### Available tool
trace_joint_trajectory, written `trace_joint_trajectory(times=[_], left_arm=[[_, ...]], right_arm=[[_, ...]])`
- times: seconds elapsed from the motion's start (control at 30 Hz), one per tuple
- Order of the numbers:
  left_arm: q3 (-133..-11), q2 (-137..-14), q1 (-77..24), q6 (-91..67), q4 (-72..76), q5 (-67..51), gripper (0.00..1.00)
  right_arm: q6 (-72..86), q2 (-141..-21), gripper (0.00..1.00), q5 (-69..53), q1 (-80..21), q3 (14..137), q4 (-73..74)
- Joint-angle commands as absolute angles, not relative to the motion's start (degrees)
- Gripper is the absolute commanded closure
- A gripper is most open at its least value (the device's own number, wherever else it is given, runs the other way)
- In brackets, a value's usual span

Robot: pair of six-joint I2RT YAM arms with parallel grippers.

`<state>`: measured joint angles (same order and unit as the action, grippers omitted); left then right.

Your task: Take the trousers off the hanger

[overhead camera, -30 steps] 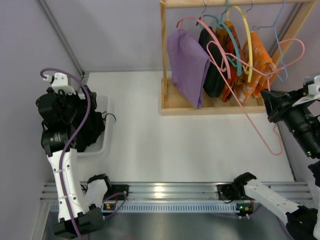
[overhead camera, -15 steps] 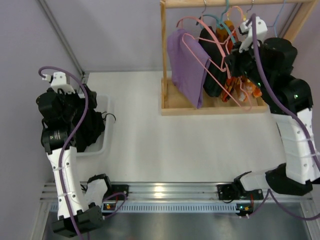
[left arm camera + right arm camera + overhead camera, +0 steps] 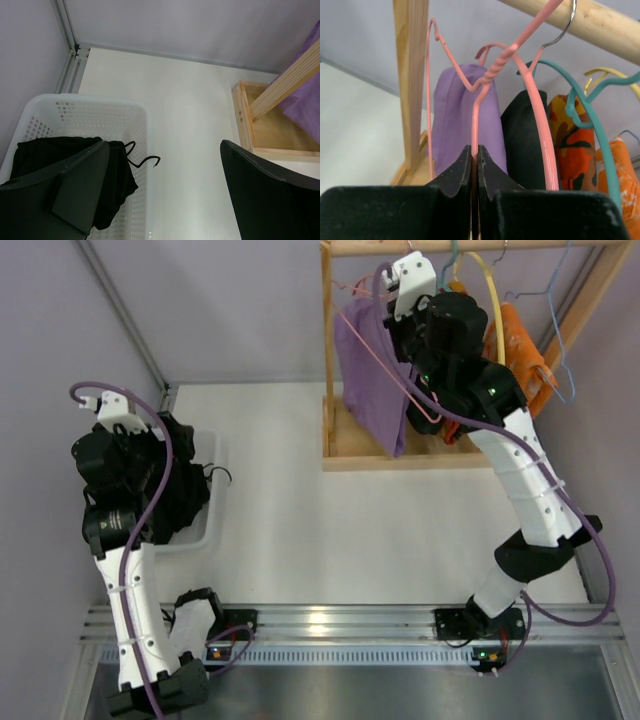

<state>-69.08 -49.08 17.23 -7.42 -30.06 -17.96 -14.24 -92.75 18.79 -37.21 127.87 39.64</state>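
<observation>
My right gripper point(image 3: 474, 150) is shut on the wire of a bare pink hanger point(image 3: 475, 115). It holds the hanger up by the left end of the wooden rail point(image 3: 590, 20), in front of a purple garment point(image 3: 462, 115). From above, the right gripper point(image 3: 402, 335) sits against the rack and the pink hanger point(image 3: 385, 365) slants across the purple garment point(image 3: 370, 380). Black trousers point(image 3: 117, 180) lie bunched in a white basket point(image 3: 100, 102), with a black hook point(image 3: 147, 160) sticking out beside them. My left gripper point(image 3: 164, 145) hangs open over the basket's right rim, holding nothing.
The wooden rack point(image 3: 328, 360) stands at the back with a black garment point(image 3: 525, 140), orange garments point(image 3: 520, 350), a teal hanger point(image 3: 580, 110) and a yellow hanger point(image 3: 493, 300). The basket point(image 3: 205, 530) sits at the left by the wall.
My right arm has swung from the far right up to the left end of the rack, carrying the pink hanger with it. The left arm has barely moved.
</observation>
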Motion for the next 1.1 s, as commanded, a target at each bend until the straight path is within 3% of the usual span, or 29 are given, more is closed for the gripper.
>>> trace_joint_trajectory(times=[0.0, 0.33, 1.07], left_arm=[[-67.77, -46.76, 17.23, -8.26, -28.74, -17.32, 0.01], [-65.83, -45.44, 17.23, -8.7, -28.83, -16.96, 0.01], [-62.4, -41.4, 17.23, -7.21, -28.83, -15.56, 0.01]], right_arm=[[-18.45, -97.11, 1.0, 28.2, -37.79, 132.97, 30.42], [-20.74, -100.98, 1.0, 21.71, -38.67, 133.06, 18.9], [-20.66, -113.82, 1.0, 18.01, -37.09, 136.94, 20.39]])
